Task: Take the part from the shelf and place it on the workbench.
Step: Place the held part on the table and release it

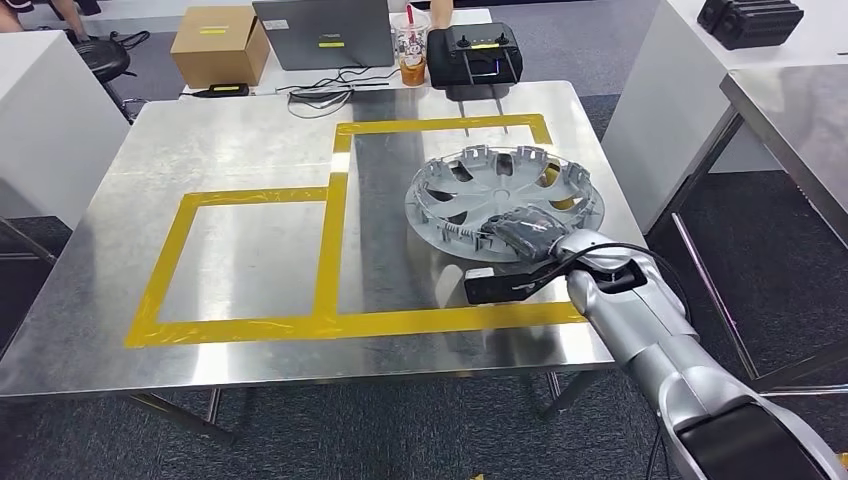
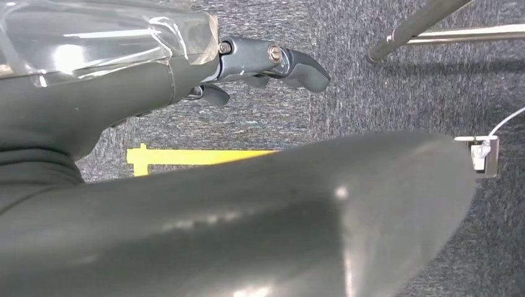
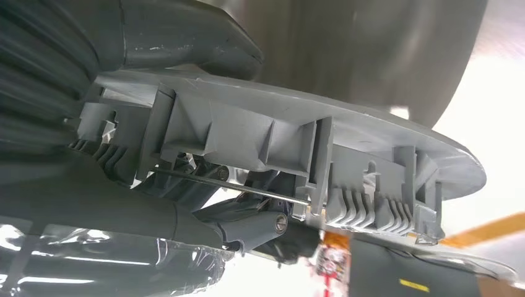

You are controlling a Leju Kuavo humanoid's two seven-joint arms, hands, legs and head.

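Now the part's still above the surface.
From the head I see my right hand [image 1: 525, 232] gripping the part [image 1: 500, 190] inside the taped rectangle; right wrist shows fingers [image 3: 260, 226] under its rim [image 3: 297, 148] — they could snag it on release; left hand [image 2: 272, 65] dangles, loosely curled, holding nothing.

The right arm [image 1: 640, 320], lower right of the head view, is silver, jointed, with a black cable and black wrist box. Its hand [image 1: 528, 230] is dark grey. The left hand [image 2: 272, 65] has dark grey fingers (one bright screw) and clear plastic wrapping.
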